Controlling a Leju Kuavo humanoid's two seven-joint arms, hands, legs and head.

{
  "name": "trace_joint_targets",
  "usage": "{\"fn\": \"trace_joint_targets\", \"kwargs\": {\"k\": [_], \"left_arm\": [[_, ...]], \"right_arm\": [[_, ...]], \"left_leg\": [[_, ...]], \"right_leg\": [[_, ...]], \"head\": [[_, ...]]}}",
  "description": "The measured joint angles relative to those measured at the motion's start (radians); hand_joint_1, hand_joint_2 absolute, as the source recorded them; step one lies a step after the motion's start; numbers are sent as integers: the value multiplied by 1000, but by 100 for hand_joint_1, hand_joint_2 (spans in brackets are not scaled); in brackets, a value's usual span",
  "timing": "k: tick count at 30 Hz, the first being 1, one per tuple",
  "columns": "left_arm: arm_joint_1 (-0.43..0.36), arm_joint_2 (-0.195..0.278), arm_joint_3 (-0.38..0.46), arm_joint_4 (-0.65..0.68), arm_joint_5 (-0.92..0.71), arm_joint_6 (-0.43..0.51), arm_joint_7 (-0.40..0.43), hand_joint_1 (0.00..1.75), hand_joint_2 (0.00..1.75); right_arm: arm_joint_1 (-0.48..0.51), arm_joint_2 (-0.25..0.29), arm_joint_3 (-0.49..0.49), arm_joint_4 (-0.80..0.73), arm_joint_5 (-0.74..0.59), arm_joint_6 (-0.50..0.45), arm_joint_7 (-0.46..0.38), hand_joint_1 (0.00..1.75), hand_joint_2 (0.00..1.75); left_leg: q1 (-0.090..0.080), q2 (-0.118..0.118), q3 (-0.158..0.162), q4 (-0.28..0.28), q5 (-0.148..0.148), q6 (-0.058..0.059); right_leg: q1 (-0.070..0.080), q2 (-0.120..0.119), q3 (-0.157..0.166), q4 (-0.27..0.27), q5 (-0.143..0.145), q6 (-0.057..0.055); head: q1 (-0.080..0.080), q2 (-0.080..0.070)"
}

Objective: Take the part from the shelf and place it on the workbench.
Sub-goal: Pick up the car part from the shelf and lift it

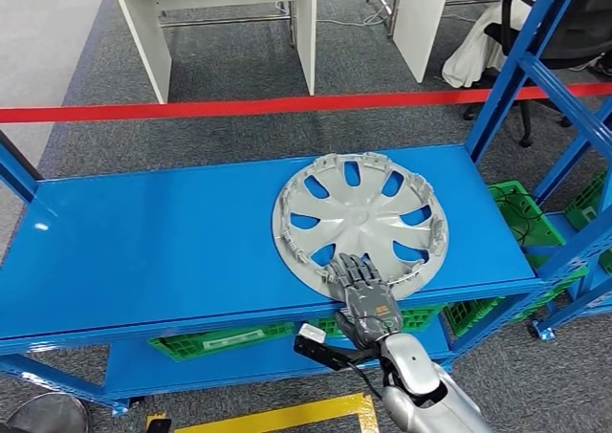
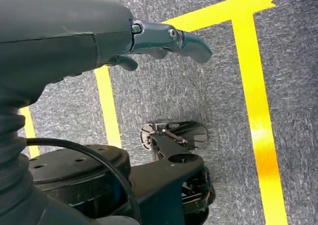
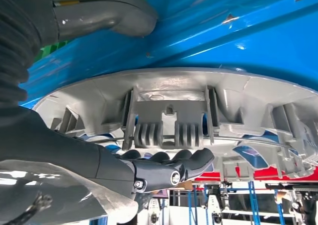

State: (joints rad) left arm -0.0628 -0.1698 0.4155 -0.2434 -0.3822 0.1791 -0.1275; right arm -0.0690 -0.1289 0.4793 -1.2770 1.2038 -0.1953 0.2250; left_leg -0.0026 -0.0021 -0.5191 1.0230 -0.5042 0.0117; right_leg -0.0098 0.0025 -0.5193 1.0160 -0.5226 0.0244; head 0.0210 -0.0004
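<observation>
Right now we have our right hand (image 1: 364, 290) laid over the near rim of the silver hubcap (image 1: 360, 218), which lies inner face up on the top deck of the blue shelf (image 1: 144, 242), its near edge reaching to the deck's front lip or just past it. From the right wrist view the dark fingers (image 3: 176, 168) reach nearly straight over the rim beside a ribbed clip block (image 3: 167, 130), with the grey thumb (image 3: 112, 11) on the far side of the edge against the blue deck; we judge the rim is not yet being pinched, as the hand is still open around it. Our left hand (image 2: 165, 36) hangs beside the body over grey carpet and yellow floor tape (image 2: 259, 111), fingers loosely extended and holding nothing. We expect the hubcap to be light, thin moulded plastic: stiff enough to lift by one edge, but broad, so it will lever against the fingers and may swing or flex. Its surface looks smooth and likely slippery, and the small clips around the rim could snap if squeezed. We think the best hold is on the solid rim between clips, just where the hand is.
</observation>
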Motion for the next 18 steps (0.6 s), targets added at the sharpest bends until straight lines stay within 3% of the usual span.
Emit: {"fn": "trace_joint_targets", "kwargs": {"k": [1,2,18], "left_arm": [[1,0,2,0,-1,0,0,0,175],[1,0,4,0,-2,1,-1,0,175],[3,-4,45,0,13,27,-19,0,175]], "right_arm": [[-1,0,0,0,2,2,2,161,175],[-1,0,0,0,2,4,4,175,175],[-32,-10,-4,21,-14,42,-23,175,175]], "left_leg": [[0,0,0,0,0,0],[0,0,0,0,0,0],[0,4,6,0,0,2]], "right_leg": [[0,0,0,0,0,0],[0,0,1,0,0,0],[0,5,5,-2,2,3]], "head": [[0,0],[0,0],[0,0]]}}
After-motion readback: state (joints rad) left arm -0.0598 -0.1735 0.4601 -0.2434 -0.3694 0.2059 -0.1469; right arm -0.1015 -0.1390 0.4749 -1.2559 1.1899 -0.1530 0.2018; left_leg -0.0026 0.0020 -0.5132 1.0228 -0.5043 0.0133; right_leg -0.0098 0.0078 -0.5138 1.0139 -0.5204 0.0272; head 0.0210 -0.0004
